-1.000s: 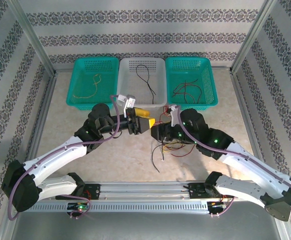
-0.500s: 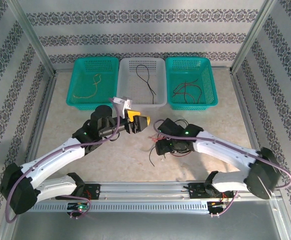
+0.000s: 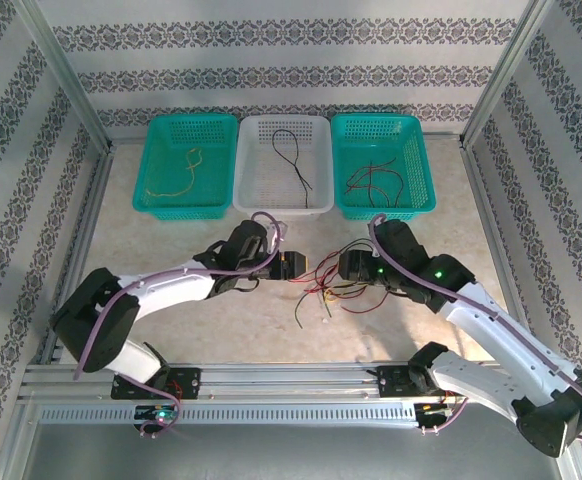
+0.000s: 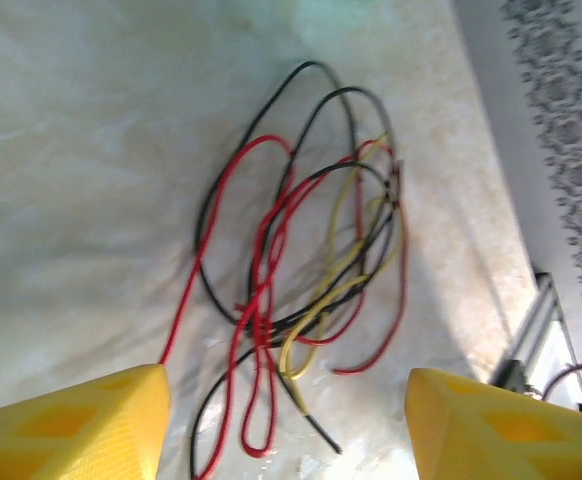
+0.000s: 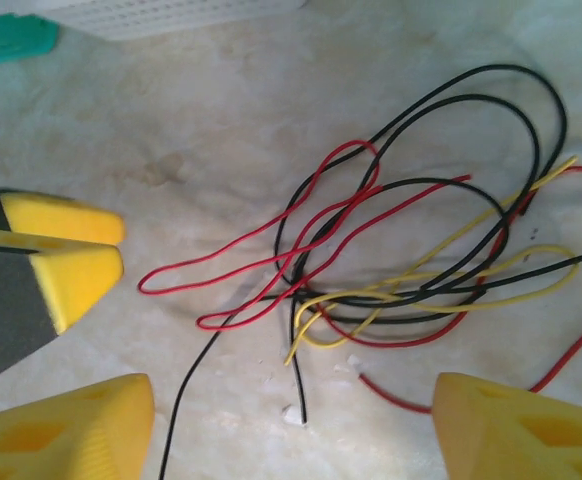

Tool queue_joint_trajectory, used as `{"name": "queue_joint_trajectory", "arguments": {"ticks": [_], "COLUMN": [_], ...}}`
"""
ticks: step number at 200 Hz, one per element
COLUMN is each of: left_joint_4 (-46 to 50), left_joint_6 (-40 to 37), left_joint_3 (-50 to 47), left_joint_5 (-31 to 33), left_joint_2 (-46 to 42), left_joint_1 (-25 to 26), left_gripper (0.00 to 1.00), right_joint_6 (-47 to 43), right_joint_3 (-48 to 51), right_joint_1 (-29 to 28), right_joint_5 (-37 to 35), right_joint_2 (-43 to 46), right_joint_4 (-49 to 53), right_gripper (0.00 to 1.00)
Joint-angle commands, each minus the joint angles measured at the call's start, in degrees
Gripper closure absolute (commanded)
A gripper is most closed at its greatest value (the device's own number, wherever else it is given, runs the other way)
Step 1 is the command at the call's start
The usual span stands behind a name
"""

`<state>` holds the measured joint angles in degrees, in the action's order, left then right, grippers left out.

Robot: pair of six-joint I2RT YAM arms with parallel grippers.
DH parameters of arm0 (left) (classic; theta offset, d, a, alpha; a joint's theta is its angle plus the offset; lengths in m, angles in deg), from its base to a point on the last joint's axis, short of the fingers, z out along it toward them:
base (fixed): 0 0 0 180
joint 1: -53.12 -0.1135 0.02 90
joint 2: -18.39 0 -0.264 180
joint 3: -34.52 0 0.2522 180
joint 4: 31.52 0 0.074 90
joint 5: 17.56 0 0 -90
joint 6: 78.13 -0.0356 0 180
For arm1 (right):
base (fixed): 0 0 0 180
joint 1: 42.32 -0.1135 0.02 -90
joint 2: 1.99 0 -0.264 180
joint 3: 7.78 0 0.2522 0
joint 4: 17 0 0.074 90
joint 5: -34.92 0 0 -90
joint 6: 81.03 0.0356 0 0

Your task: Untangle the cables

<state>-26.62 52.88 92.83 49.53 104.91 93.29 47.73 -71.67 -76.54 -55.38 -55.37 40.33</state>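
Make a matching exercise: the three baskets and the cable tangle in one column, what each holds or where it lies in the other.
1. left teal plastic basket
2. white plastic basket
3. right teal plastic basket
4. tangle of red, black and yellow cables

a. holds red and black wires
b. lies on the beige tabletop
c. holds one black wire
d. holds one yellow wire

Pairs: 1-d, 2-c, 3-a, 4-b

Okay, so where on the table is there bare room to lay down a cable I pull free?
Bare tabletop lies on the left, between the left teal basket and the left arm, and on the right, between the right teal basket and the right arm. The middle is crowded: the cables sprawl there between the left gripper and the right gripper.
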Motion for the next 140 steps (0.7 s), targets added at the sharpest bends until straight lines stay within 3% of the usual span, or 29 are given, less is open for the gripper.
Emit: {"name": "queue_joint_trajectory", "arguments": {"ticks": [1, 28, 51, 93, 124, 140], "left_joint_4": [10.17, 15.28, 17.03, 9.16, 5.73, 2.97], "left_joint_6": [-0.99, -1.64, -0.74, 4.26, 7.76, 9.48], "left_joint_3": [3.25, 4.09, 5.07, 4.05, 5.06, 3.80], "left_joint_5": [5.26, 5.78, 3.08, -0.81, -5.45, -7.18], "left_joint_2": [0.69, 1.12, 3.52, 6.38, 9.28, 8.66], "left_joint_1": [0.79, 0.79, 0.82, 0.79, 0.79, 0.79], "left_gripper": [0.40, 0.35, 0.34, 0.37, 0.50, 0.66], "right_joint_6": [2.85, 4.62, 5.48, 5.94, 6.57, 6.93], "right_joint_3": [2.49, 5.05, 6.15, 7.71, 9.46, 10.11], "right_joint_1": [3.38, 7.03, 9.07, 9.60, 9.61, 9.61], "right_joint_5": [1.41, 1.98, 2.71, 4.33, 4.84, 5.51], "right_joint_2": [-0.78, -2.80, -4.08, -4.01, -2.19, -1.43], "right_joint_4": [-2.45, -6.63, -8.59, -9.73, -9.78, -10.33], "right_gripper": [0.34, 0.44, 0.46, 0.46, 0.46, 0.45]}}
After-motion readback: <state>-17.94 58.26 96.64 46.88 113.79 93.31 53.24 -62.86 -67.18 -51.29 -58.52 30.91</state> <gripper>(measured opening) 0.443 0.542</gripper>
